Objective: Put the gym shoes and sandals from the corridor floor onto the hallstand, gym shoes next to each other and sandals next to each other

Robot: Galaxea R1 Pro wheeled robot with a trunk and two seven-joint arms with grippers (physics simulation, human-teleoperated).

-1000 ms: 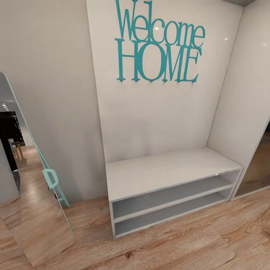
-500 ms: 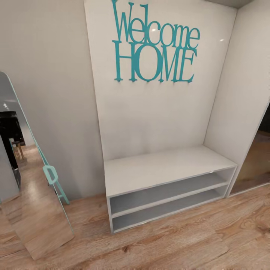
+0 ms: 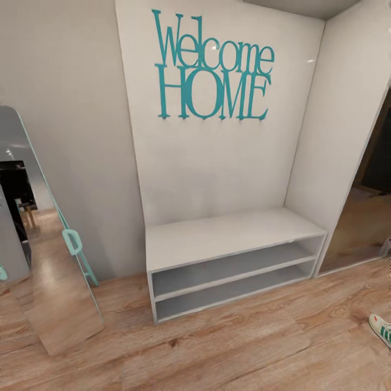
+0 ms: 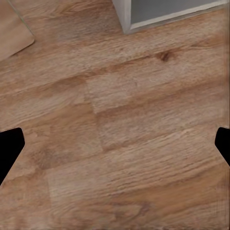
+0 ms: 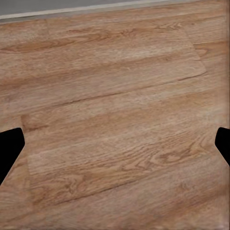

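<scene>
Lying on corridor floor [image 3: 244, 347], gym shoe [image 3: 381, 328] apart from both spread, empty claws [image 4: 115, 143] [image 5: 115, 143].

Off-white gym shoe [image 3: 381, 329] with green stripes, on the wood-plank corridor floor [image 3: 244, 347], cut by frame edge

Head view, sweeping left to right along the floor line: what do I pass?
Leaning mirror → grey two-slot bench under the Welcome HOME letters → dark mirrored door → gym shoe at the right edge.
</scene>
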